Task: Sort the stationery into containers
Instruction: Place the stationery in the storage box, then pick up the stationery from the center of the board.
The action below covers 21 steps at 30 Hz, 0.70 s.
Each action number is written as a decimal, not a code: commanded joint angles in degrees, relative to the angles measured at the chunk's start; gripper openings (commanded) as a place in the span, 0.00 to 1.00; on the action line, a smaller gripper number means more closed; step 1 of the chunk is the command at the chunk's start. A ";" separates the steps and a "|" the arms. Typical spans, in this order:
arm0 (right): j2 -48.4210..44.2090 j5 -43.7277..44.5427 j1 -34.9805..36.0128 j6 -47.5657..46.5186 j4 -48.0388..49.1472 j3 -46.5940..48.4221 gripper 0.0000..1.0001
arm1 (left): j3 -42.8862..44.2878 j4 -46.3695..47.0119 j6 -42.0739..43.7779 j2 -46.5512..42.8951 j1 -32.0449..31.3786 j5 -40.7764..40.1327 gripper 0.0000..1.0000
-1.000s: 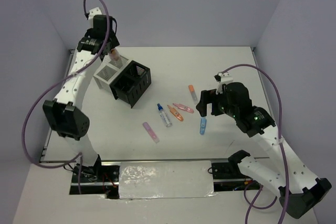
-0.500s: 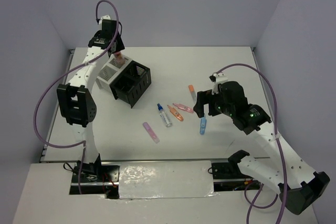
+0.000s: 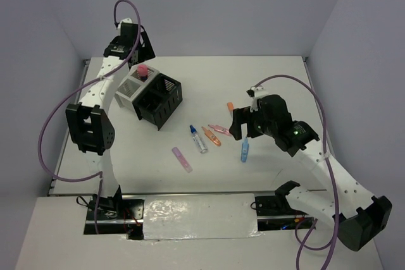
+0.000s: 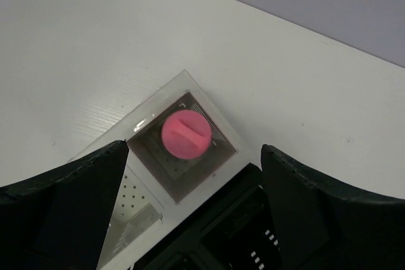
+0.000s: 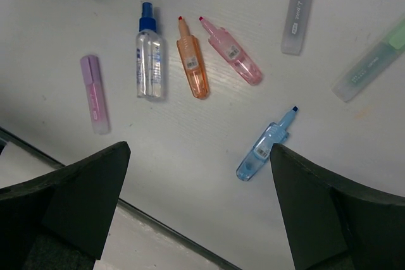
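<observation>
Left wrist: your left gripper (image 4: 195,156) is spread clear of the pink-capped bottle (image 4: 186,135), parked in the white bin (image 4: 158,107); right gripper (image 5: 199,150) gapes above the pink marker (image 5: 266,143), probably the next pick.

- Four square mesh bins (image 3: 152,96), two white and two black, sit together at the far left of the white table (image 3: 272,80).
- A stubby pink-capped bottle (image 4: 186,135) stands in the far white bin (image 4: 223,121).
- Right of the bins, nearer the front, lie side by side from left to right: a purple marker (image 5: 94,93), a clear blue-capped spray bottle (image 5: 149,61), an orange marker (image 5: 193,61) and a pink marker (image 5: 231,54).
- A blue marker (image 5: 262,147) lies in front of the pink marker.
- An orange-capped clear highlighter (image 5: 299,11) lies behind it, with a green highlighter (image 5: 373,61) to its right.
</observation>
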 commanded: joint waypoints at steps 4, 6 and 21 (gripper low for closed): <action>6.97 0.14 1.54 1.66 6.38 -0.50 1.00 | -7.17 -2.36 -1.79 -20.74 -0.21 7.11 0.99; 9.79 3.12 4.86 2.62 6.82 0.20 0.97 | -12.46 -2.97 -1.44 -29.85 -0.21 9.06 0.99; 46.43 6.91 19.12 4.38 15.18 14.86 0.70 | -63.63 5.11 4.62 -74.38 -0.30 18.03 0.99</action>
